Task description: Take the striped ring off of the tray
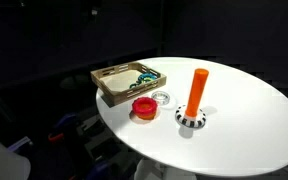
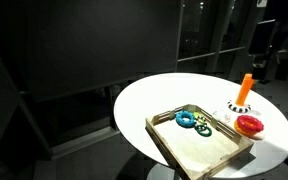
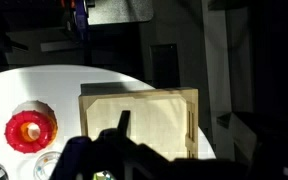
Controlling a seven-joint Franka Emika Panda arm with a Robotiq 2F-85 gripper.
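The light-brown wooden tray [image 1: 112, 88] stands at the table's edge; it also shows in an exterior view [image 2: 219, 155] and in the wrist view [image 3: 144, 115]. Three rings lie in one end of it: a teal ring [image 2: 186, 118], a dark green ring and a lime-green ring with dark marks, the striped ring [image 2: 202, 129], which also shows in an exterior view [image 1: 153, 76]. In the wrist view all but a bit of the striped ring is hidden behind my gripper [image 3: 124, 135], a dark shape above the tray with one finger outlined against it. The frames do not show whether the jaws are open or shut.
A red ring [image 1: 144, 107] and a clear ring [image 1: 162, 97] lie on the white round table [image 1: 254, 130] beside the tray. An orange peg [image 1: 198, 90] stands on a black-and-white striped base [image 1: 191, 118]. The surroundings are dark.
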